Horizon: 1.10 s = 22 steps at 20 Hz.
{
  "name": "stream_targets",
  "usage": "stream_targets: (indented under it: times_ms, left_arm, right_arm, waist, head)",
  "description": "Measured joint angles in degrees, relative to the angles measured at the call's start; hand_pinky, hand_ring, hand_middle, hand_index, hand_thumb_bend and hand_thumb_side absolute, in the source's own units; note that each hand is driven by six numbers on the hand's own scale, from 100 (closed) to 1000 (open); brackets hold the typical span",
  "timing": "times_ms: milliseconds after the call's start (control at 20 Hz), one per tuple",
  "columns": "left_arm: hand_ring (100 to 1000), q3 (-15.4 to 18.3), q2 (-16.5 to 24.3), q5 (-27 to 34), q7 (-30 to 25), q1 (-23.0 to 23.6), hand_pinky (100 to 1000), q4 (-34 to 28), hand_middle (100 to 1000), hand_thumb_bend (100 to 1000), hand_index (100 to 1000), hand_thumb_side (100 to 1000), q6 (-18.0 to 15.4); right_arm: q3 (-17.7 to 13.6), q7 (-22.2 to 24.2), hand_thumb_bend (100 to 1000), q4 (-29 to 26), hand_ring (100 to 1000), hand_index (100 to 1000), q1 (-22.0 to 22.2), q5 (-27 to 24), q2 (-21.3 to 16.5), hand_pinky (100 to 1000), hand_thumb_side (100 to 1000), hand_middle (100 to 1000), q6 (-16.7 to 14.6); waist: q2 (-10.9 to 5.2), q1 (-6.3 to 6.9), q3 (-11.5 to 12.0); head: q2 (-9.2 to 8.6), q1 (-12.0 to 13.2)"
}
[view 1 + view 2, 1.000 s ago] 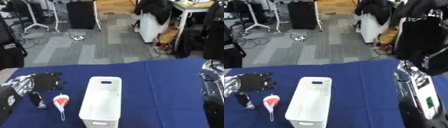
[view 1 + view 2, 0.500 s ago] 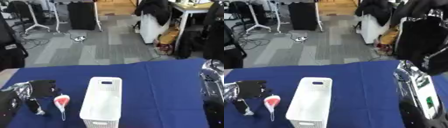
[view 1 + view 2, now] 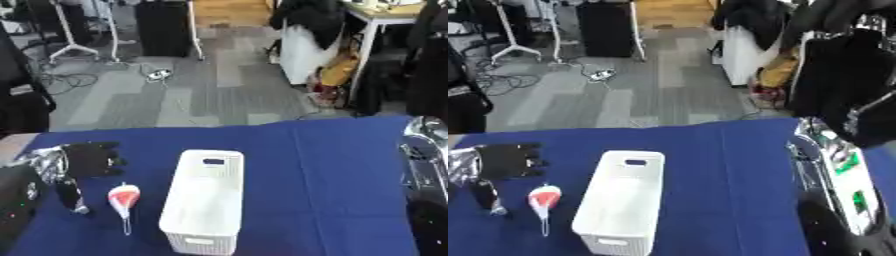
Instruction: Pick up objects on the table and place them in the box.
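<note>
Box (image 3: 206, 200) sits mid-desk (image 3: 324, 175). Small handled object (image 3: 122, 199) lies just left of it. My left hand (image 3: 87, 160) is further left, behind that object.

The left hand (image 3: 87, 159) enters at the left edge of both views; its wrist and forearm are cut off there, and its fingertips are too blurred to separate. The right hand is raised at the top right of the right eye view: the right arm (image 3: 833, 170) shows below it, running out past the lower right corner, and its end is cut off by the frame. The small red-and-white object (image 3: 123, 195) on the counter (image 3: 324, 170) is too small and blurred to identify; only a rounded head and a thin pale stem can be made out. The white box (image 3: 206, 200) has its interior washed out, so its contents cannot be determined. The counter's near edge lies outside both views.
</note>
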Motion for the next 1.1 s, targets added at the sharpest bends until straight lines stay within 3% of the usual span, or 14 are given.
stream_targets:
  times_ms: [300, 350, 500, 550, 1000, 1100]
  left_arm:
    - [889, -4.8, 1.7, 6.6, 0.0, 0.6, 1000, -6.8, 924, 513, 936, 916, 0.0]
    - [928, -5.3, 1.7, 6.9, 0.0, 0.7, 1000, -7.0, 939, 521, 939, 921, 0.0]
    - [918, -6.8, 1.1, 7.2, 0.0, 0.8, 1000, -7.1, 930, 513, 935, 938, 0.0]
    - [895, -7.3, 0.8, 7.4, 0.0, 0.8, 1000, -7.1, 924, 498, 937, 996, 0.0]
    - [882, -12.6, -0.8, 10.1, 0.0, 1.8, 1000, -7.1, 933, 476, 956, 1000, 0.0]
    - [890, -12.9, -0.8, 9.0, 0.0, 1.8, 1000, -6.3, 937, 513, 960, 1000, 0.0]
  right_arm:
    - [0.0, 0.1, 100, 0.0, 412, 582, 0.0, -0.2, 0.0, 275, 1000, 386, 0.1]
    - [0.0, 0.2, 100, 0.0, 412, 582, 0.0, -0.2, 0.0, 275, 1000, 386, 0.1]
    - [0.0, 0.3, 100, 0.0, 412, 581, 0.0, -0.2, 0.0, 275, 1000, 386, 0.2]
    - [0.0, 0.3, 100, 0.0, 412, 579, 0.0, -0.3, 0.0, 275, 1000, 384, 0.2]
    - [0.3, 0.3, 100, 0.0, 411, 576, -0.1, -0.6, 0.3, 275, 1000, 381, 0.2]
    - [0.3, 0.3, 100, 0.0, 411, 577, -0.1, -0.7, 0.5, 275, 1000, 381, 0.2]
  waist:
    - [0.0, 0.02, -0.3]
    - [0.01, 0.02, -0.3]
    - [0.03, 0.02, -0.3]
    - [0.04, 0.02, -0.3]
    - [0.05, 0.2, -0.7]
    - [0.05, 0.22, -0.7]
  head:
    - [0.0, 0.0]
    - [0.0, 0.0]
    - [0.0, 0.0]
    - [0.0, 0.0]
    - [0.0, 0.1]
    - [0.0, 0.1]
